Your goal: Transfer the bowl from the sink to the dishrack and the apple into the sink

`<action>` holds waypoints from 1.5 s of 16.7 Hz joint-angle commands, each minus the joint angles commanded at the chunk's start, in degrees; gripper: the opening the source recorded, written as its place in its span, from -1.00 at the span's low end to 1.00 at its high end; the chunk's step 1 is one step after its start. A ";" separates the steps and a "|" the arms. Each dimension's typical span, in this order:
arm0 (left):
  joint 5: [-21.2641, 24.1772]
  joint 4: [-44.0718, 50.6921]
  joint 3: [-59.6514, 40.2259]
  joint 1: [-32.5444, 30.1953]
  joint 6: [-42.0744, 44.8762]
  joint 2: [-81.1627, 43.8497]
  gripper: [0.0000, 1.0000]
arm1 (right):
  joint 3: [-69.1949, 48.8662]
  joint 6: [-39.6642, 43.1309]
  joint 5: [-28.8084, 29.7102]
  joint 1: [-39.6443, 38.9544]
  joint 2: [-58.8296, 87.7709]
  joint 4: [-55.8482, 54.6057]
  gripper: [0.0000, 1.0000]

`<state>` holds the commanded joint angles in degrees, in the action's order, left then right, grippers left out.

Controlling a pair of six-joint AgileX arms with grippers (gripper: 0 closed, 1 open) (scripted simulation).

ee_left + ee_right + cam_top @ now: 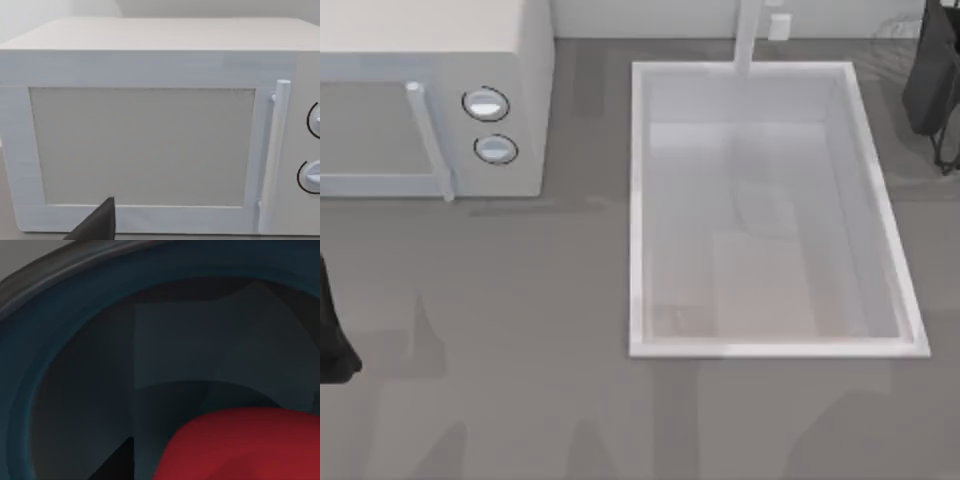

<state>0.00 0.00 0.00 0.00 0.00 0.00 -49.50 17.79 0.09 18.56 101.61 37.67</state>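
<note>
The white sink (645, 200) lies right of centre in the top view, and its basin holds nothing. In the right wrist view, the deep blue bowl (75, 365) is very close, seen from inside, with the red apple (240, 445) against its inner wall. My right arm (935, 80) is a dark shape at the table's far right edge, beside thin dark wires (948, 150); I cannot tell if these are the dishrack. My left arm (332, 335) stays at the left edge, facing the microwave.
A white microwave (430, 100) with two round knobs and a bar handle stands at the back left; the left wrist view faces its door (142, 145). The faucet post (748, 35) rises behind the sink. Grey counter lies in front and between them.
</note>
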 joint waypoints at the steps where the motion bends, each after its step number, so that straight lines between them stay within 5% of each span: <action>1: 0.00 0.00 0.00 0.00 0.00 0.00 1.00 | 0.65 0.00 -0.04 0.00 0.56 -1.08 1.00; 5: 0.00 0.00 0.00 0.00 0.00 0.00 1.00 | 0.95 0.00 -0.07 -0.01 0.81 -1.54 1.00; 18: 0.00 0.00 0.00 0.00 0.00 0.00 1.00 | 0.95 0.00 -0.07 -0.01 0.81 -1.54 -0.96; 25: 0.00 0.00 0.00 0.00 0.00 0.00 1.00 | 0.95 0.00 -0.07 -0.01 0.81 -1.54 -1.00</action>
<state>0.00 0.00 0.00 0.00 0.00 0.00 -48.55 17.79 0.02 18.56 102.42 36.13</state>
